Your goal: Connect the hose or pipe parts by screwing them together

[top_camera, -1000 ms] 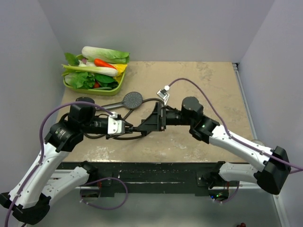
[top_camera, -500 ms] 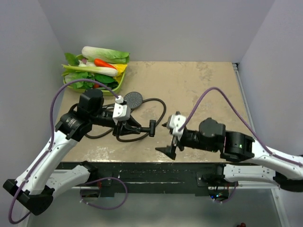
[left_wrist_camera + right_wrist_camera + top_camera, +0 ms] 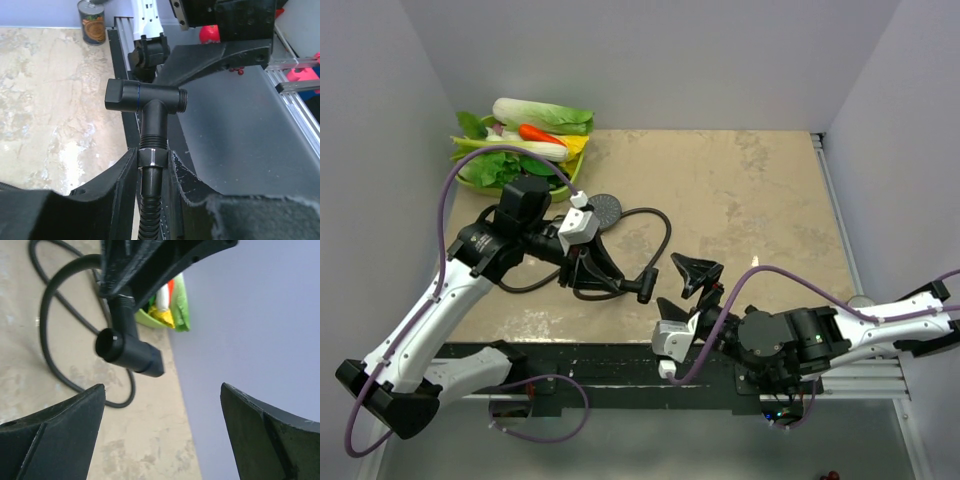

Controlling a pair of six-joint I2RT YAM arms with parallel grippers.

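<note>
Left gripper (image 3: 151,161) pinches the hose (image 3: 150,215) at its end nut, just under a T fitting (image 3: 145,95), held above the table (image 3: 770,200) near its near edge, left of centre. Right gripper (image 3: 696,270) is spread wide and empty, facing the fitting, apart. Shower head (image 3: 603,210) lies near the basket (image 3: 570,186) in the far-left corner.

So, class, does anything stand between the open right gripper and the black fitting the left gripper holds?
Nothing visible does. From the right wrist, the fitting sits in open air ahead of the open right gripper; the left gripper clamps its hose nut.
</note>
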